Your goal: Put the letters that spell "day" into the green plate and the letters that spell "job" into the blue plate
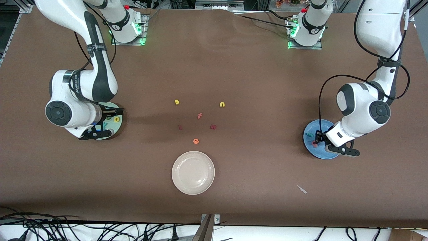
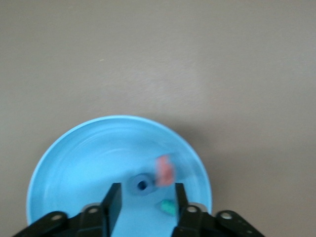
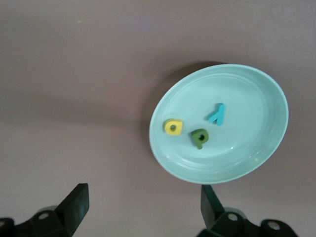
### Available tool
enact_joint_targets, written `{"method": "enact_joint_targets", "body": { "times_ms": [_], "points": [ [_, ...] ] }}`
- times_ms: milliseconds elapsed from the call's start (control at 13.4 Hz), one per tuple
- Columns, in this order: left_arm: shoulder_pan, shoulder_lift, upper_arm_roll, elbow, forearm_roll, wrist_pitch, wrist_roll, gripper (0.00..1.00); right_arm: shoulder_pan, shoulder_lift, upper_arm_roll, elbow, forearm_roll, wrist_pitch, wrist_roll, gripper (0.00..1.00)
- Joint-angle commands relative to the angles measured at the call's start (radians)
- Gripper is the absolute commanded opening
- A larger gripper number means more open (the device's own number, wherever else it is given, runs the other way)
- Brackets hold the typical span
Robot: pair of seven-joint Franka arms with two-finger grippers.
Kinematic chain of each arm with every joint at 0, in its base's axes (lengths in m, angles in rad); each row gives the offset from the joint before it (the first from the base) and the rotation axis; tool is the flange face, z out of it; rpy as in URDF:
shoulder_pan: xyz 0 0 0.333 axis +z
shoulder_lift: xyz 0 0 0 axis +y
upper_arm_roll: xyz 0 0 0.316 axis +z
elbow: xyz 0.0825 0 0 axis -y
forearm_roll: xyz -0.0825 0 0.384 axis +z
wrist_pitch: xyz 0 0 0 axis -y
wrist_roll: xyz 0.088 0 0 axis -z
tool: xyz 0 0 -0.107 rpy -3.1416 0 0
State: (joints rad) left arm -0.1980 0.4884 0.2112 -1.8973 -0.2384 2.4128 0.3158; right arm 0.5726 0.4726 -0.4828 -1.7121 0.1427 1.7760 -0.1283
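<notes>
The blue plate (image 1: 321,126) (image 2: 79,168) lies at the left arm's end of the table. In it are a blue "o" (image 2: 142,185), a blurred pink "b" (image 2: 165,171) (image 1: 314,143) and a teal "j" (image 2: 169,207) (image 1: 310,135). My left gripper (image 1: 323,142) (image 2: 145,203) hangs just over this plate, open, with nothing between its fingers. The green plate (image 1: 119,124) (image 3: 247,94) lies at the right arm's end. It holds a yellow "a" (image 3: 173,127) (image 1: 116,118), a dark green "d" (image 3: 200,138) and a teal "y" (image 3: 217,114). My right gripper (image 1: 104,122) (image 3: 143,205) is over its edge, wide open and holding nothing.
A cream-white plate (image 1: 193,172) sits nearest the front camera at mid-table. Loose letters lie farther back: yellow "s" (image 1: 176,102), yellow "n" (image 1: 222,104), pink "f" (image 1: 199,116), orange "e" (image 1: 196,141) and two small red pieces (image 1: 213,126). A pale scrap (image 1: 302,189) lies nearer the front camera than the blue plate.
</notes>
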Motion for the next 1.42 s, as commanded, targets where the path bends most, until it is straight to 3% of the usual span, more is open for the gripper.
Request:
{"method": "enact_joint_targets", "body": {
  "times_ms": [0,298,522,671,895,1119,1343],
  "points": [
    [0.034,-0.137,0.016,-0.127,0.053,0.006,0.020,1.00,0.013,-0.008,0.001,0.075,-0.003,-0.119,0.012,1.00],
    [0.045,-0.172,0.014,-0.193,0.056,0.006,0.016,1.00,0.056,-0.011,0.001,0.215,-0.003,-0.318,0.083,1.00],
    [0.048,-0.276,0.016,-0.192,0.057,-0.007,0.022,1.00,0.084,-0.044,0.012,0.250,-0.002,-0.385,0.153,1.00],
    [0.046,-0.347,0.016,-0.142,0.092,-0.119,0.019,1.00,0.031,-0.112,0.114,0.241,-0.047,-0.379,0.147,1.00],
    [0.045,-0.480,-0.012,-0.065,0.214,-0.310,0.016,1.00,-0.138,-0.227,0.310,0.220,-0.136,-0.368,0.147,1.00],
    [0.045,-0.573,-0.025,0.018,0.214,-0.525,0.013,1.00,-0.273,-0.337,0.401,0.221,-0.175,-0.346,0.136,1.00],
    [0.051,-0.583,-0.039,0.107,0.241,-0.671,-0.003,1.00,-0.373,-0.384,0.412,0.221,-0.161,-0.343,0.142,1.00]
  ]
}}
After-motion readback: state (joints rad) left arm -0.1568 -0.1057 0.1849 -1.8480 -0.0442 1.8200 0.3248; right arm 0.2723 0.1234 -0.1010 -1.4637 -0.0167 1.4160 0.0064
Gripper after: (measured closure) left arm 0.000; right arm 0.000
